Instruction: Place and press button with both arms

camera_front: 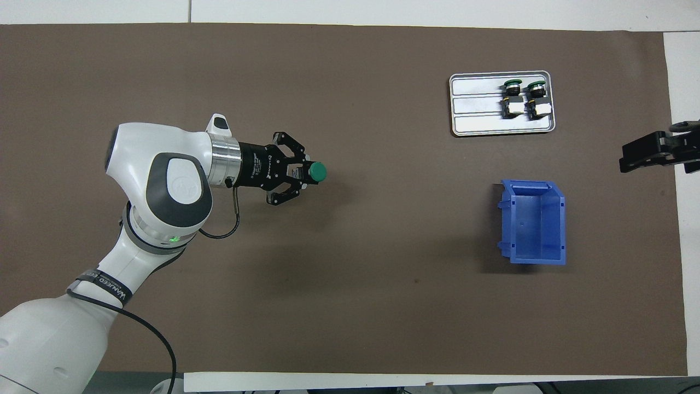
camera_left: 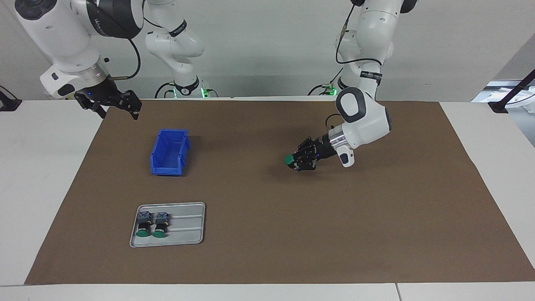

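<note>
My left gripper (camera_left: pixel 297 161) (camera_front: pixel 303 174) slants halfway down just above the brown mat (camera_left: pixel 267 234) and is shut on a button (camera_left: pixel 289 159) (camera_front: pixel 316 172), whose green cap points toward the right arm's end of the table. Two more buttons (camera_left: pixel 144 226) (camera_front: pixel 513 98) lie side by side in a grey tray (camera_left: pixel 188 225) (camera_front: pixel 476 104). My right gripper (camera_left: pixel 115 106) (camera_front: pixel 651 153) hangs open and empty over the mat's edge at its own end, waiting.
An empty blue bin (camera_left: pixel 169 151) (camera_front: pixel 533 221) stands on the mat between the tray and the right arm's base. White table (camera_left: pixel 37 167) borders the mat on all sides.
</note>
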Tool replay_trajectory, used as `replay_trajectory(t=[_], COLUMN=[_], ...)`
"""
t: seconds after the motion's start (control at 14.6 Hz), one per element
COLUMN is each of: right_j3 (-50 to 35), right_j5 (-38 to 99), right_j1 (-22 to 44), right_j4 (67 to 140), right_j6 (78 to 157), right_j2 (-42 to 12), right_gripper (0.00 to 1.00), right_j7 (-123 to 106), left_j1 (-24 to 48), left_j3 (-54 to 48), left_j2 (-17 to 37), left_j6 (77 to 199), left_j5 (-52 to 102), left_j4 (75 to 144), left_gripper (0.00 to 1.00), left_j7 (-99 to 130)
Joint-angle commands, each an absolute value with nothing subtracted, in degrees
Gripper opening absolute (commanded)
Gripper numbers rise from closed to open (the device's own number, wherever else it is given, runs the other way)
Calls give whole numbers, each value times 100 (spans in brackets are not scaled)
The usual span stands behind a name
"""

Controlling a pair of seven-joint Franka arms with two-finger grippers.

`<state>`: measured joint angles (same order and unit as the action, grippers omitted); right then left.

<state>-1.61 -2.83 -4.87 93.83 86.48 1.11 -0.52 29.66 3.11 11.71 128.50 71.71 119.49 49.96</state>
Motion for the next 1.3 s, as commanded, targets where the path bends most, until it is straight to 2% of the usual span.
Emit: replay_trajectory(t=[0.0,0.21,0.55,1.24], right_j3=[-176,-185,-184,-185], right_j5=[-185,-185,-185,-185], right_j1=[-536,-536,-536,-536], right_j4=[9448,9448,9448,9448], right_j6=[8640,8640,8640,8640], right_j2=[185,193,193,193], right_gripper=[99,99,99,99], right_j7=[-149,-149,-149,-149], left_j1=[2621,2172,2145,2426], left_j3=[290,290,290,272], left_j2=[975,1159,1388,1406], left_j6=[12377,11989,11822,11918], left_j5=[7724,8321,9158,10476], left_j4=[12234,12357,12559,12849], left_gripper=[0,0,0,0], left_j7=[4519,3826,3041,2312])
